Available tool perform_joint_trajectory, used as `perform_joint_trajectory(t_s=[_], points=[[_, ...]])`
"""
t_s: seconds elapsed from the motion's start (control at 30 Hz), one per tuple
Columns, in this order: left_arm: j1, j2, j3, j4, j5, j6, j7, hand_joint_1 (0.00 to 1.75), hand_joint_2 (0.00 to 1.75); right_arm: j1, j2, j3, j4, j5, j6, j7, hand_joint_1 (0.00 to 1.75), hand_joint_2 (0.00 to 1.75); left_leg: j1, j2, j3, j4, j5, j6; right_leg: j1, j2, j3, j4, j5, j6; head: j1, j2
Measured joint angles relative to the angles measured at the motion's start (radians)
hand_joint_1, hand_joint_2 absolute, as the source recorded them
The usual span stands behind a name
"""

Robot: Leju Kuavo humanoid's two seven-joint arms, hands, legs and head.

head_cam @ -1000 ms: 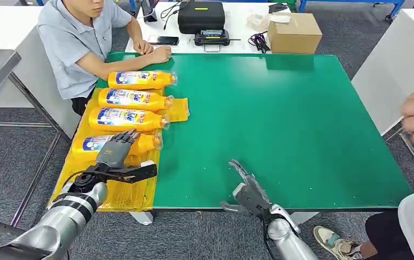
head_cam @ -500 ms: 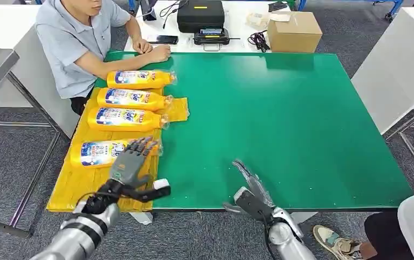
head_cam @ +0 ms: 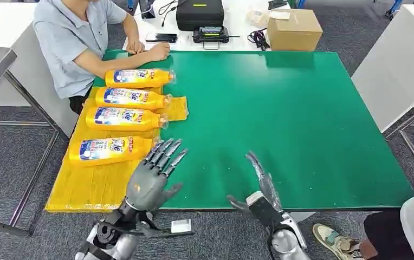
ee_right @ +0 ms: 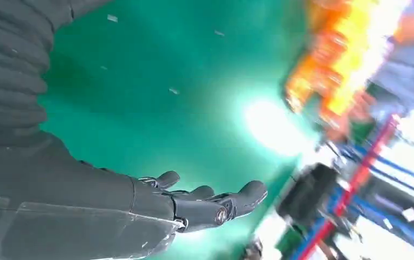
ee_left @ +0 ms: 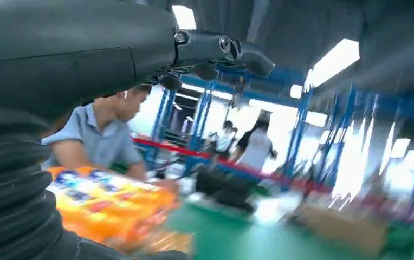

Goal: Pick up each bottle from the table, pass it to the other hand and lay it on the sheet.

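Both hands hover empty near the table's near edge — left hand (head_cam: 151, 176) fingers spread beside the nearest bottle (head_cam: 110, 150), right hand (head_cam: 261, 190) flat, open.

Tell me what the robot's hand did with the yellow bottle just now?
The left hand rose away from the nearest bottle, drew back off the yellow sheet and now hovers open at the green table's near edge. That bottle stayed lying on the sheet. The right hand stayed open and empty; the three farther bottles have not moved.
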Motion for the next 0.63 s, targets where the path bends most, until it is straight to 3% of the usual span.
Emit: perform_joint_trajectory(t_s=[0.17,0.2,0.27,0.3,0.33,0.43,0.47,0.57,0.6,0.63], points=[[0.03,-0.047,0.012,-0.022,0.523,0.0,-0.027,0.0,1.75,0.051,0.029,-0.013,-0.104,-0.051,-0.008,-0.002,0.0,1.75,0.001,0.0,0.001,0.0,0.0,0.0,0.0,0.0,0.0,0.0,0.0,0.0,0.0,0.0],[0.035,-0.048,0.007,-0.022,0.536,0.0,-0.027,0.0,1.75,0.059,0.032,-0.014,-0.116,-0.05,-0.011,-0.003,0.0,0.0,0.001,0.0,0.001,0.0,0.0,0.0,0.001,0.0,0.0,0.0,0.0,0.0,-0.001,0.0],[0.04,-0.052,-0.005,-0.022,0.552,-0.001,-0.027,0.0,1.75,0.067,0.038,-0.016,-0.133,-0.05,-0.012,-0.003,0.0,0.0,0.001,0.001,0.001,0.0,0.0,0.0,0.001,0.0,0.0,0.0,0.0,0.0,0.0,0.0],[0.041,-0.054,-0.009,-0.022,0.577,-0.006,-0.027,0.0,0.0,0.071,0.04,-0.017,-0.141,-0.05,-0.017,-0.002,0.0,1.75,0.001,0.001,0.001,0.0,0.0,0.0,0.001,0.0,0.0,0.0,0.0,0.0,0.0,0.0],[0.042,-0.054,-0.013,-0.022,0.616,-0.019,-0.024,0.0,0.0,0.074,0.042,-0.018,-0.147,-0.047,-0.028,0.005,0.0,0.0,0.001,0.001,0.001,0.0,0.0,0.0,0.0,0.0,0.0,0.0,0.0,0.0,0.0,0.0],[0.055,-0.054,-0.045,-0.021,0.84,-0.089,0.0,0.0,0.0,0.09,0.056,-0.019,-0.166,-0.059,-0.075,0.073,0.0,0.0,0.001,0.001,0.001,0.0,0.0,0.0,0.0,0.0,0.0,0.0,0.0,0.0,0.0,0.0],[0.06,-0.054,-0.056,-0.018,0.905,-0.115,0.014,0.0,0.0,0.096,0.061,-0.018,-0.17,-0.059,-0.099,0.096,0.0,1.75,0.001,0.001,0.001,0.0,0.0,0.0,0.0,0.0,0.0,0.0,0.0,0.0,0.0,0.0],[0.074,-0.053,-0.09,-0.006,1.029,-0.14,0.022,0.0,0.0,0.114,0.08,-0.018,-0.189,-0.031,-0.213,0.124,0.0,1.75,0.0,0.001,0.0,0.0,0.0,0.0,0.0,0.0,0.0,0.0,0.0,0.0,0.0,0.0],[0.074,-0.051,-0.104,-0.001,1.043,-0.14,0.018,0.0,1.75,0.119,0.084,-0.016,-0.198,-0.016,-0.248,0.118,0.0,1.75,0.0,0.001,0.0,0.0,0.0,0.0,0.0,0.0,0.0,0.0,0.0,0.0,0.0,0.0],[0.073,-0.05,-0.115,0.002,1.058,-0.15,0.017,0.0,1.75,0.122,0.084,-0.011,-0.209,-0.01,-0.261,0.106,0.0,1.75,0.0,0.001,0.0,0.0,0.0,0.0,0.0,0.0,-0.001,0.0,0.0,0.0,0.0,0.0]])
